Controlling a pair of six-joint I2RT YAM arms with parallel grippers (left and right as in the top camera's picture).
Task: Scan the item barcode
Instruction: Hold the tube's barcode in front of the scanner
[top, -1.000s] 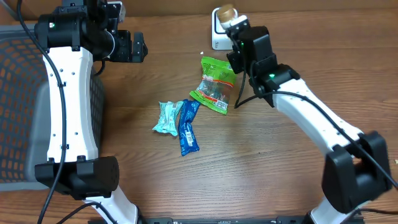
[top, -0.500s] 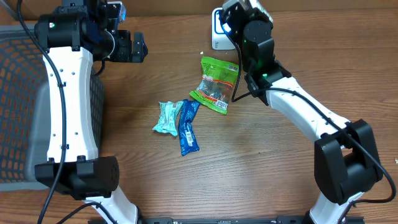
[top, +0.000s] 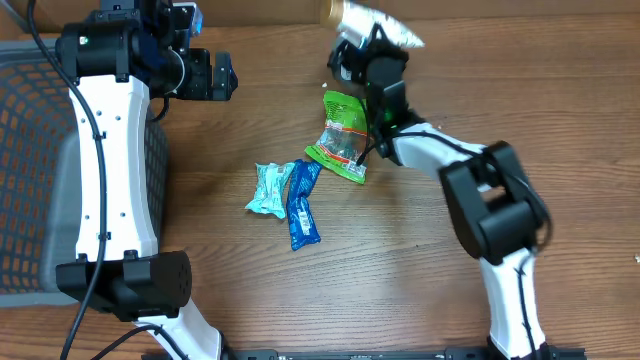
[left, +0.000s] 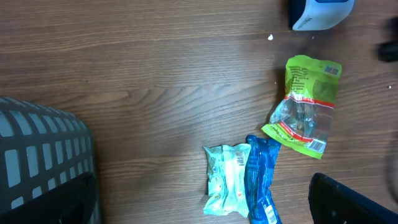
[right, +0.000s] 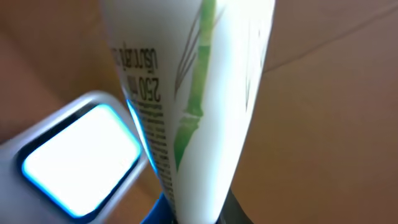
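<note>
Swung down and back since 1 second ago, the right fingers (top: 358, 42) stay clamped on the white tube (right: 193, 93), now just beside the scanner (right: 81, 158). Left fingers (left: 354, 202) gape empty. Presenting step; next likely needs the barcode turned toward the lit window.

White tube (right: 193, 93) beside lit scanner (right: 81, 158)

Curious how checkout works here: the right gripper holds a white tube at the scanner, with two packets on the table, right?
No, three: green packet, teal packet and blue packet, per the overhead view. The right gripper does hold the white tube at the scanner.
</note>
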